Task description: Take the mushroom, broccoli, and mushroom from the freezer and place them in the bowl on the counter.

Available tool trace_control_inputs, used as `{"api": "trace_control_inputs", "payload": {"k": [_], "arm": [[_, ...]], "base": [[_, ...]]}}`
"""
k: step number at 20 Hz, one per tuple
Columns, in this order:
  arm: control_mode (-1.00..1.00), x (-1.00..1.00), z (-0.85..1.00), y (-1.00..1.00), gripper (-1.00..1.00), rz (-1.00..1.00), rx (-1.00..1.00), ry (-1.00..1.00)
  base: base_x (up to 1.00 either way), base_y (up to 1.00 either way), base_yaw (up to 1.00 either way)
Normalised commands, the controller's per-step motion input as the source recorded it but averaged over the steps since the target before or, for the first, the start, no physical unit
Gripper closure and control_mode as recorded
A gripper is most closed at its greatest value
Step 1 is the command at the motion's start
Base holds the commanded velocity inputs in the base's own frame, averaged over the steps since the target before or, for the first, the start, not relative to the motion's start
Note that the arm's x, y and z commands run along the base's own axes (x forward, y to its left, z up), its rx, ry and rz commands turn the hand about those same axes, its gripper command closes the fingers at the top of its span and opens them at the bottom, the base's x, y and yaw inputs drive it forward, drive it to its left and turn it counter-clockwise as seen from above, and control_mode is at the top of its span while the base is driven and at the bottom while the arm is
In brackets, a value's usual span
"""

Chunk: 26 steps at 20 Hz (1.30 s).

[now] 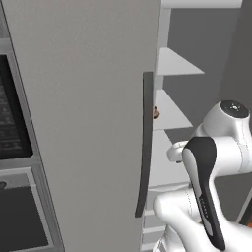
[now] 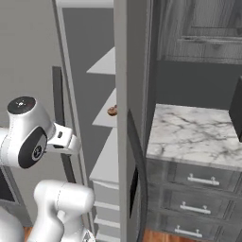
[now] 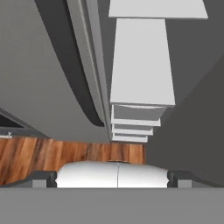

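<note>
I have the freezer (image 1: 83, 123) in front of me with its door swung partly open, the long dark handle (image 1: 146, 142) on the door's free edge and the white shelves (image 2: 106, 113) showing through the gap. To the right of it is the tabletop (image 2: 198, 132), marble over grey drawers; I can't pick out the bowl on the part I see. On a middle shelf sits one small brown item, which I take for a mushroom (image 2: 112, 111), close to the shelf's front edge. The broccoli I can't find. My arm is folded low before the opening, so the mushroom lies above and ahead of the hand. The claw is released, jaws fully spread, holding nothing, and the hand view looks down past the lower shelves to the wood floor (image 3: 65, 155).
</note>
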Motion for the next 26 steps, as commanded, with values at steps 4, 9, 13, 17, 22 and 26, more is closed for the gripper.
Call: {"api": "trace_control_inputs", "payload": {"k": [4, 9, 13, 17, 22, 26], "arm": [[1.0, 0.0, 0.0, 0.0, -1.0, 0.0, 0.0, 0.0], [1.0, 0.0, 0.0, 0.0, -1.0, 0.0, 0.0, 0.0], [1.0, 0.0, 0.0, 0.0, -1.0, 0.0, 0.0, 0.0], [1.0, 0.0, 0.0, 0.0, -1.0, 0.0, 0.0, 0.0], [1.0, 0.0, 0.0, 0.0, -1.0, 0.0, 0.0, 0.0], [1.0, 0.0, 0.0, 0.0, -1.0, 0.0, 0.0, 0.0]], "base": [[0.25, -0.6, 0.0], [0.05, -0.72, -0.02], [0.01, -0.88, -0.11], [0.0, -0.88, -0.08], [0.13, -0.57, -0.25], [0.31, -0.38, -0.27]]}}
